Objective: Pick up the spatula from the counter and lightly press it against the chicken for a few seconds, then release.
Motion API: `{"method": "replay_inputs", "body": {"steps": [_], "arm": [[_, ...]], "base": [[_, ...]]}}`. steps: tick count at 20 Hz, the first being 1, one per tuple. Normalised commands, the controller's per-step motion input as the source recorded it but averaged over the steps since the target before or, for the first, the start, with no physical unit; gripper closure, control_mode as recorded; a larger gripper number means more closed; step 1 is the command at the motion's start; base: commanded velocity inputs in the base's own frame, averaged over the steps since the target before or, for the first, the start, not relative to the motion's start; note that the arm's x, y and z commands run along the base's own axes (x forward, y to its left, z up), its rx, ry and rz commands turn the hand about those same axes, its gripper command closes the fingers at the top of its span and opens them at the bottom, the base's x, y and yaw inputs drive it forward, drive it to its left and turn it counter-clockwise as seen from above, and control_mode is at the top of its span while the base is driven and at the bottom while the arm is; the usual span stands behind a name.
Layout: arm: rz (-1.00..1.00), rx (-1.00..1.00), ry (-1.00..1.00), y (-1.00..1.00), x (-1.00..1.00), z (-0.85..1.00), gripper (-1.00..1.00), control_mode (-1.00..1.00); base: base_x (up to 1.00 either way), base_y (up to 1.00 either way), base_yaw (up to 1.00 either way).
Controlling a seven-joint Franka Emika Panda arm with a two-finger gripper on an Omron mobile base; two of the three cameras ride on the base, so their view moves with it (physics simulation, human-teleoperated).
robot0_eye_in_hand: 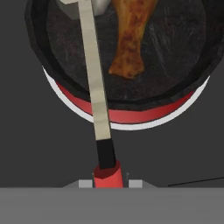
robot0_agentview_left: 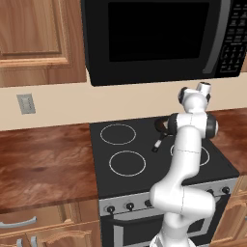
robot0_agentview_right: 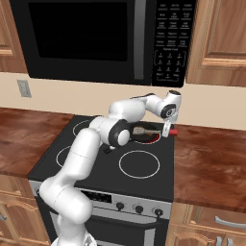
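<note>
Over the back of the stove point(robot0_agentview_left: 102, 148) | we see the gripper point(robot0_agentview_right: 168, 129) clenched on the red handle of the spatula point(robot0_eye_in_hand: 92, 74) | blade above the pan point(robot0_eye_in_hand: 175, 52), just beside the chicken point(robot0_eye_in_hand: 129, 43).

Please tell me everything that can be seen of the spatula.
The spatula has a red handle end, a short black neck and a long, flat, pale beige shaft that ends in a greyish blade. It looks like plastic or wood. The claw is shut on the red end. The shaft crosses the rim of the dark pan, and the blade is inside it, beside the chicken. Whether blade and chicken touch cannot be told.
</note>
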Motion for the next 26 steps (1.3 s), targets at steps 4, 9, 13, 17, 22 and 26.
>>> {"method": "replay_inputs", "body": {"steps": [4, 9, 13, 17, 22, 26], "arm": [[0.00, -0.03, 0.00, -0.01, 0.07, -0.04, 1.00, -1.00], [0.00, -0.03, 0.00, -0.03, 0.07, -0.04, 1.00, -1.00], [0.00, -0.02, 0.00, -0.03, 0.07, -0.01, 1.00, -1.00], [0.00, -0.02, 0.00, -0.04, 0.07, -0.02, 1.00, -1.00], [0.00, 0.00, -0.02, -0.17, 0.00, -0.01, 1.00, -1.00], [0.00, 0.00, -0.06, -0.25, -0.09, 0.00, 1.00, -1.00]], "base": [[0.00, 0.00, 0.00], [0.00, 0.00, 0.00], [0.00, 0.00, 0.00], [0.00, 0.00, 0.00], [0.00, 0.00, 0.00], [0.00, 0.00, 0.00]]}}
